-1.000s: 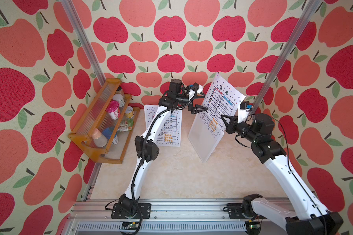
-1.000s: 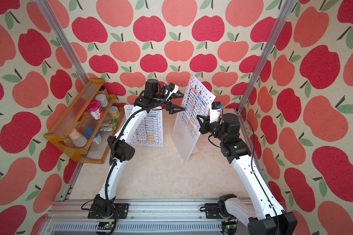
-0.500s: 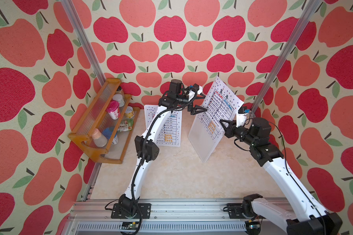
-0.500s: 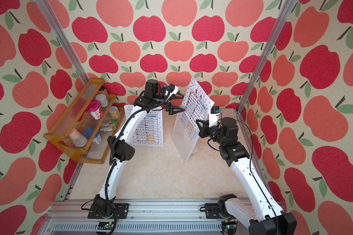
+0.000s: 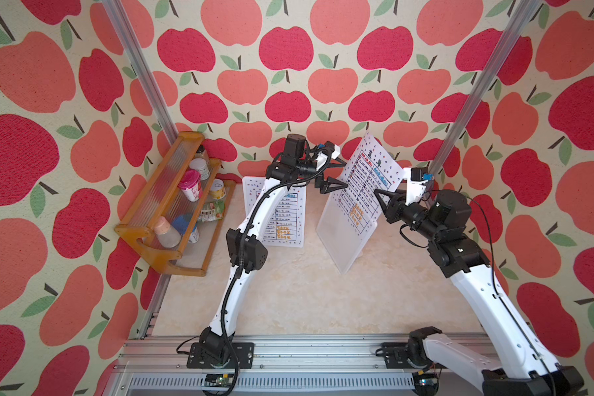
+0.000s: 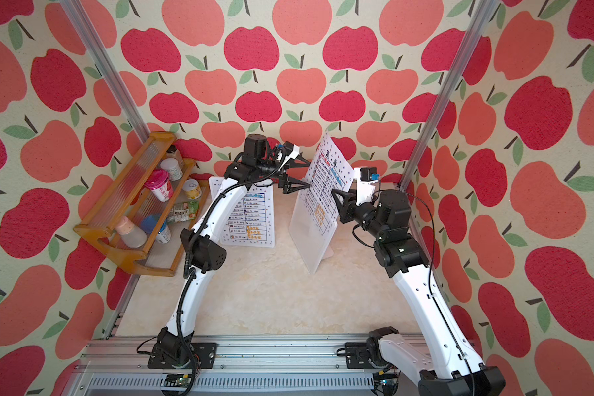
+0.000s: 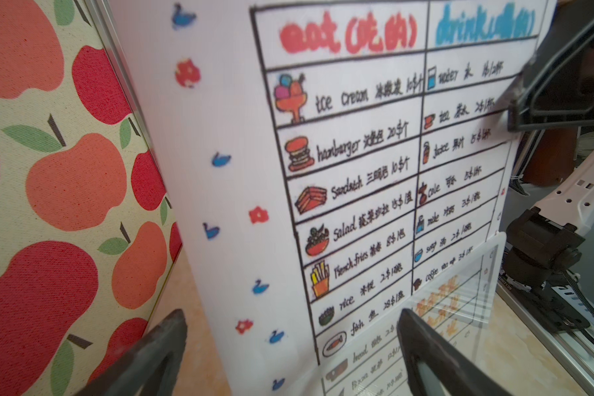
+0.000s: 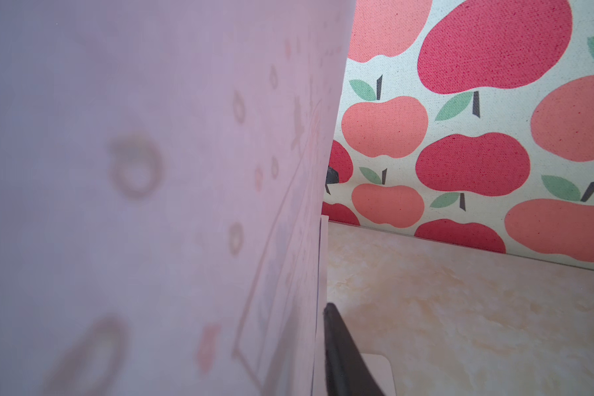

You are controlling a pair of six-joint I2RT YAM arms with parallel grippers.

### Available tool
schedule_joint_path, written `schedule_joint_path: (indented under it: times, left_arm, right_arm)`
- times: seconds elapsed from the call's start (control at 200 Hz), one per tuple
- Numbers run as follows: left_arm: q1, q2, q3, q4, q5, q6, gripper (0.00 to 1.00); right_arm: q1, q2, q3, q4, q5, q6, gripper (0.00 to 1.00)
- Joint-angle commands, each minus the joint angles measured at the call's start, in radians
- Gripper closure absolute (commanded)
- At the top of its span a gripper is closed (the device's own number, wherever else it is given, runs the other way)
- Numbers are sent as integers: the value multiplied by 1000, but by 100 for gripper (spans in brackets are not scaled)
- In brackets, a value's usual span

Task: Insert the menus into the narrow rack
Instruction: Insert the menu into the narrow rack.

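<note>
In both top views, at centre-right, one menu (image 5: 369,171) stands tilted in the clear narrow rack (image 5: 336,247). Its lower part, with the orange text, sits behind the plastic, and its upper half rises free above the rack's rim toward the apple-print back wall (image 5: 288,85). The left gripper (image 5: 336,174) is spread wide at the sheet's left edge, grasping nothing. In the left wrist view its fingers (image 7: 158,349) stand far apart with the paper's edge between them. The right gripper (image 5: 382,205) sits at the sheet's right edge. One finger (image 8: 340,353) shows just beside the paper and the other is hidden behind it, so I cannot tell whether it pinches or has let go. The second menu (image 5: 285,219) shows at centre-left, partly behind the left arm and apart from the rack; flat or leaning, I cannot tell. A wooden shelf (image 5: 136,236) of cups and bottles fills the left side. The right post (image 5: 460,120) stands close behind the right gripper. Open table (image 5: 306,301) spreads across the lower middle between the arms.
</note>
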Motion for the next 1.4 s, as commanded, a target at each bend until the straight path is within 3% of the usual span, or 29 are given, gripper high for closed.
schedule_joint_path:
  times: [0.0,0.1,0.575,0.695,0.885,1.04,1.396]
  left_arm:
    - [12,-49,16,-12,8,25,3]
    - [16,-49,16,-9,9,23,3]
    - [12,-39,16,-3,10,16,3]
    - [9,-39,16,4,9,11,2]
    - [5,-32,17,14,8,4,2]
    - [6,-28,16,13,7,7,2]
    - [18,-26,16,5,12,11,2]
  right_arm:
    - [5,15,2,-10,-3,-6,88]
    - [6,15,-20,5,-16,6,94]
    - [8,-15,-110,9,-20,17,95]
    - [8,-17,-91,0,-5,5,91]
    - [8,4,-38,-11,-5,-12,70]
    - [8,31,-3,-10,-17,-12,69]
    - [11,67,10,-13,-39,-11,88]
